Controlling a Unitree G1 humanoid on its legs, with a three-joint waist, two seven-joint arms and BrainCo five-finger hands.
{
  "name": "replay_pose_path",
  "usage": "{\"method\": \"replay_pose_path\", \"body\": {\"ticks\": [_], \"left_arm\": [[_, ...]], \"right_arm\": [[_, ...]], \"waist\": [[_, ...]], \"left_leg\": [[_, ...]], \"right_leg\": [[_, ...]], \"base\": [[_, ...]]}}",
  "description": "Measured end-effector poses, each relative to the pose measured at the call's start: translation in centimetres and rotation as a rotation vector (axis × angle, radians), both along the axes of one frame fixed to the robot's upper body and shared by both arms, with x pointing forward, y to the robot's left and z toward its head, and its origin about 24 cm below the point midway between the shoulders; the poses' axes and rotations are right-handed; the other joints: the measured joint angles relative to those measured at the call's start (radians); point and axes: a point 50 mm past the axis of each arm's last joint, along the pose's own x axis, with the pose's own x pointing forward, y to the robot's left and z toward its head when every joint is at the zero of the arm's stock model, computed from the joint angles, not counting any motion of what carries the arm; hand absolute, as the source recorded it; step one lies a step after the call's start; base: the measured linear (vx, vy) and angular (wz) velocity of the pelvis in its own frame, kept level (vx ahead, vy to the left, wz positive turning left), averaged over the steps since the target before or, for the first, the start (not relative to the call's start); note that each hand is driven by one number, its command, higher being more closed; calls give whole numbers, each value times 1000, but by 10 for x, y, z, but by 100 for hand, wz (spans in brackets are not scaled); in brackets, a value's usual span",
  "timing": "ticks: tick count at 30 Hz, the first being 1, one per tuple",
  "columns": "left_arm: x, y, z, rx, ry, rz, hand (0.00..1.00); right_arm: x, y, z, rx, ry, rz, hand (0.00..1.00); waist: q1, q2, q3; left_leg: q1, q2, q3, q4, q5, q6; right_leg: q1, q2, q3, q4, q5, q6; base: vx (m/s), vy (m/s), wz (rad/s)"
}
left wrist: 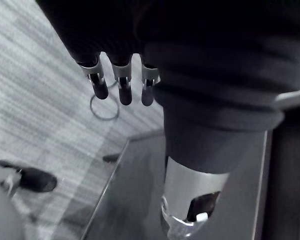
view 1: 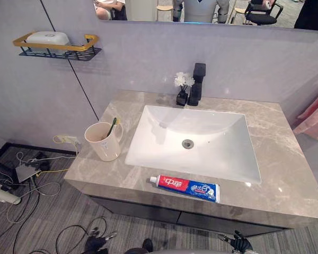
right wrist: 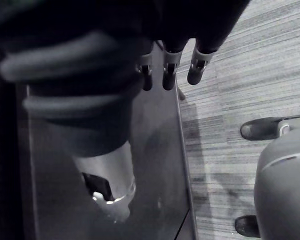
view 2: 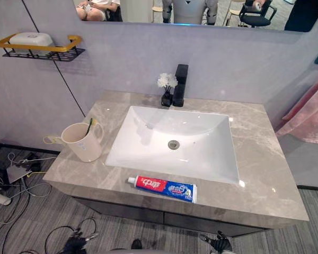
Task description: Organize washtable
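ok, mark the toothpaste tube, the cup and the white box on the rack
toothpaste tube (view 1: 184, 188), left eye view, middle of its body.
cup (view 1: 104, 148), left eye view, outer wall below rim.
white box (view 1: 47, 38), left eye view, its lid.

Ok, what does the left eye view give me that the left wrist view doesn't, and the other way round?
The left eye view gives the washtable top with the white sink, the cup holding a toothbrush left of it, the toothpaste tube lying along the front edge, the black faucet, the soap on the wall shelf, and the right robot hand low by the cabinet. The left wrist view gives the left robot hand close up: fingers straight, holding nothing. Both show that hand hanging before the dark cabinet, above the striped floor.
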Motion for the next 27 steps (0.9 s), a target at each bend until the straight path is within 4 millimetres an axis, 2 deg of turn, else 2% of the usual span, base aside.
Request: {"method": "replay_pose_path", "body": {"ticks": [4, 6, 7, 9, 10, 11, 12, 13, 14, 16, 17, 19, 20, 22, 27], "left_arm": [[15, 31, 45, 166, -181, 39, 0], [24, 44, 81, 296, -300, 58, 0], [28, 46, 91, 329, -334, 53, 0], [46, 45, 140, 485, -500, 21, 0], [50, 42, 152, 522, -548, 8, 0], [56, 35, 179, 618, -633, -23, 0], [60, 28, 197, 686, -693, -44, 0], [64, 18, 221, 763, -784, -72, 0], [64, 12, 232, 798, -831, -81, 0], [65, -16, 272, 907, -1024, -143, 0], [66, -25, 280, 923, -1071, -170, 0], [66, -63, 304, 943, -1255, -298, 0], [65, -72, 308, 944, -1293, -333, 0], [64, -103, 319, 943, -1399, -499, 0], [69, -155, 318, 869, -1487, -849, 0]], "right_arm": [[-3, -3, 2, -12, -13, 1, 0], [-7, -3, 2, -10, -10, 3, 0], [-9, -3, 2, -8, -7, 3, 0], [-16, -1, 1, -2, 5, 1, 0], [-18, -1, 0, 0, 7, 1, 0], [-18, -1, 0, 2, 7, 1, 0], [-17, -1, 0, 2, 6, 2, 0], [-16, 0, 1, 2, -1, 1, 0], [-16, 0, 1, 2, -6, 1, 0], [-17, 2, 1, 8, -11, 2, 0], [-17, 3, 1, 11, -11, 3, 0], [-17, 4, 1, 25, -13, 12, 0], [-17, 5, 1, 27, -13, 15, 0], [-15, 7, 1, 31, -15, 34, 0], [-7, 15, 0, 43, -22, 99, 0]], "waist": [[28, 2, 3], [42, 3, 4], [50, 3, 4], [56, -1, 1], [56, 0, -1], [58, 5, 0], [60, -2, -6], [57, 10, -3], [55, 9, -4], [51, 22, -7], [51, 25, -8], [48, 36, -11], [46, 38, -11], [26, 41, -12], [14, 41, -11]], "left_leg": [[-5, 0, -5, 5, 1, 0], [-10, 0, -15, 6, 3, -2], [-10, -1, -15, 6, 3, -2], [-12, 1, -30, 6, 4, -2], [-13, 0, -33, 7, 4, -2], [-14, 0, -38, 7, 4, -2], [-15, 0, -44, 7, 4, -2], [-17, -4, -51, 7, 5, -3], [-16, -4, -52, 7, 5, -3], [-16, -4, -56, 7, 5, -3], [-16, -4, -58, 7, 5, -2], [-20, -8, -66, 18, 5, -2], [-20, -12, -68, 20, 5, -2], [-28, -13, -78, 34, 4, -2], [-32, -2, -72, 43, 4, -3]], "right_leg": [[1, 1, -12, -1, -3, -4], [2, 2, -21, -3, -4, -4], [2, 2, -21, -3, -4, -4], [14, 1, -39, -9, -3, -4], [15, 1, -43, -10, -3, -4], [15, 1, -44, -11, -3, -4], [15, 2, -45, -11, -3, -4], [15, 1, -49, -11, -3, -5], [15, 1, -50, -9, -3, -5], [15, 1, -53, -6, -3, -5], [16, 1, -55, -5, -3, -5], [17, 0, -64, 1, -5, -8], [18, 0, -66, 2, -6, -9], [20, 2, -72, 3, -7, -10], [15, 4, -68, 5, -7, -10]], "base": [[-16, -30, 12], [7, -39, 10], [12, -36, 5], [20, -53, 18], [14, -53, 18], [2, -29, 7], [-8, -35, 6], [-12, -28, 6], [-15, -27, 5], [-19, -27, 4], [-25, -33, 8], [-28, -25, 9], [-36, -19, 10], [-45, -24, 10], [-56, -25, -1]]}}
